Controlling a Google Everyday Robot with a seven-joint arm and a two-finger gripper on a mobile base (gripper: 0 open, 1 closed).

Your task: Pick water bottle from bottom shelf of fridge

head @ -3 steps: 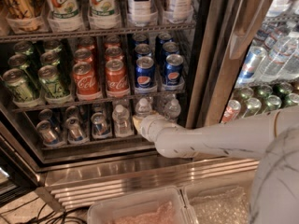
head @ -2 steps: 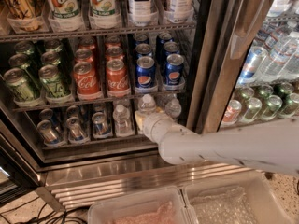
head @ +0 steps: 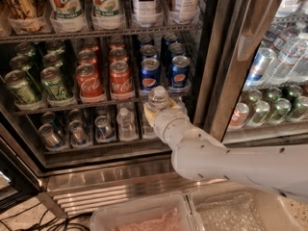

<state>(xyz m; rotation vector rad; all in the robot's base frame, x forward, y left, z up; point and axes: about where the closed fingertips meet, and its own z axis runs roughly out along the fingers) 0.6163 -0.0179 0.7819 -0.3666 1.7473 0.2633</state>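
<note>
The fridge [head: 217,61] stands open with its stainless frame to the right. My gripper [head: 159,112] is in front of the right end of the bottom shelf [head: 101,149], shut on a small clear water bottle [head: 158,98] with a white cap. The bottle is held upright, its top at the level of the blue Pepsi cans [head: 163,72]. My white arm [head: 231,162] reaches in from the lower right. Another small clear bottle [head: 126,124] stands on the bottom shelf beside several silver-blue cans [head: 77,132].
Above the bottom shelf is a row of green, red and blue cans [head: 98,78], and tall labelled bottles [head: 144,4] stand higher up. A second glass-door section [head: 274,81] with cans and bottles is on the right. Two clear bins [head: 149,216] sit below, in front of the fridge.
My gripper has moved a little right and up. The water bottle has come with it and now stands higher against the Pepsi cans.
</note>
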